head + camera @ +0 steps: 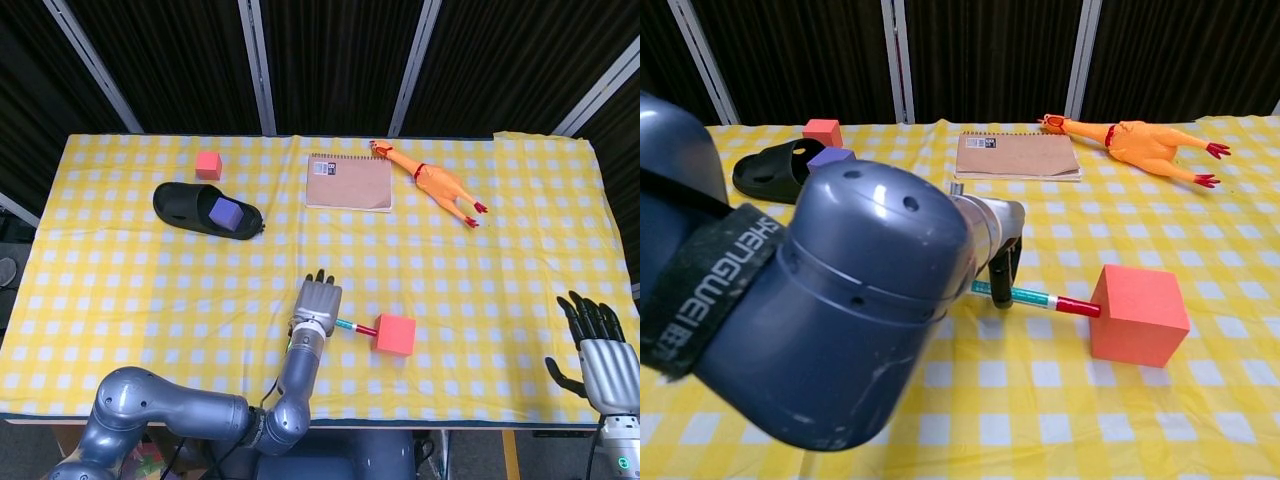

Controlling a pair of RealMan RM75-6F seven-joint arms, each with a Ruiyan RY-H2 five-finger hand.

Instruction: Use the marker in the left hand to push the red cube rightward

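The red cube (395,334) (1138,314) sits on the yellow checked cloth, right of centre near the front edge. My left hand (317,304) (1003,255) grips a marker (352,326) (1035,298) with a green body and red cap. The cap points right and its tip touches the cube's left face. My left arm fills much of the chest view and hides part of the table's left side. At the lower right of the head view, off the cloth, my right hand (595,347) hangs with fingers spread and holds nothing.
A black slipper (205,211) (773,170) holds a purple cube (226,212). A small red cube (208,164) (822,131) lies behind it. A brown notebook (348,182) (1018,155) and a rubber chicken (435,183) (1140,140) lie at the back.
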